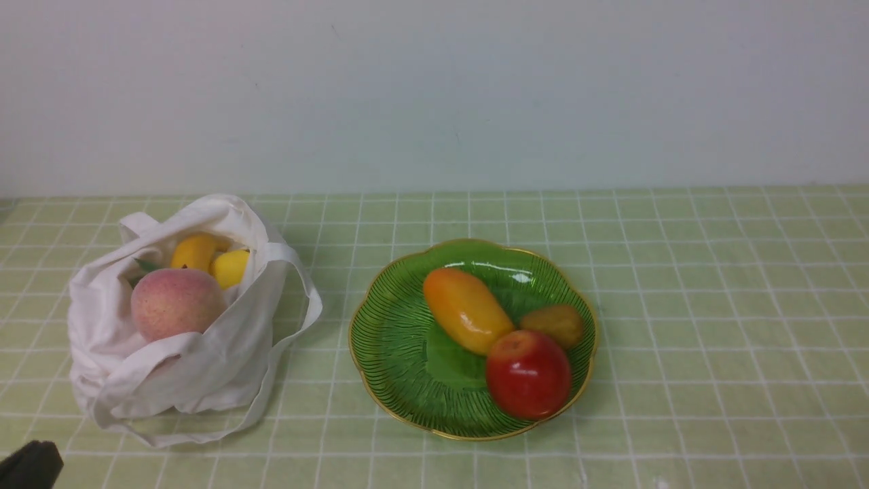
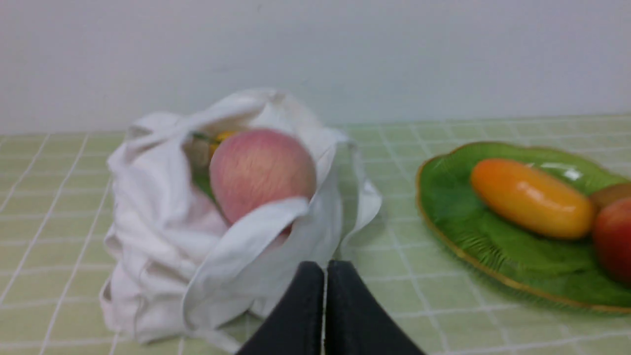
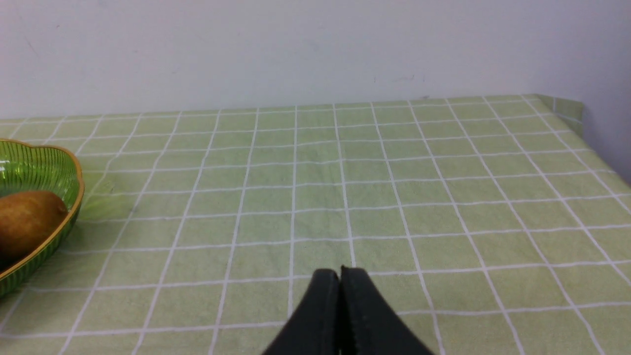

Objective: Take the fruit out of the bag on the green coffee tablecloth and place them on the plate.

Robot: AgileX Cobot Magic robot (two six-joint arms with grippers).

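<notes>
The white bag (image 1: pixel 197 367) stands at the left on the green checked tablecloth (image 1: pixel 713 305). In its open mouth are a pink peach (image 1: pixel 175 302) and small yellow and orange pieces (image 1: pixel 210 261). The green plate (image 1: pixel 400 353) right of the bag holds the mango (image 1: pixel 467 310), the kiwi (image 1: pixel 557 324) and the red apple (image 1: pixel 528 373). My left gripper (image 2: pixel 325 268) is shut and empty, raised and in front of the bag (image 2: pixel 157 222), apart from it; the peach (image 2: pixel 261 172) shows there too. My right gripper (image 3: pixel 340 273) is shut and empty over bare cloth, right of the plate (image 3: pixel 74 197).
A pale wall runs along the back of the table. The table's far right corner (image 3: pixel 567 106) shows in the right wrist view. A dark part of my left arm (image 1: pixel 30 465) is at the front left corner.
</notes>
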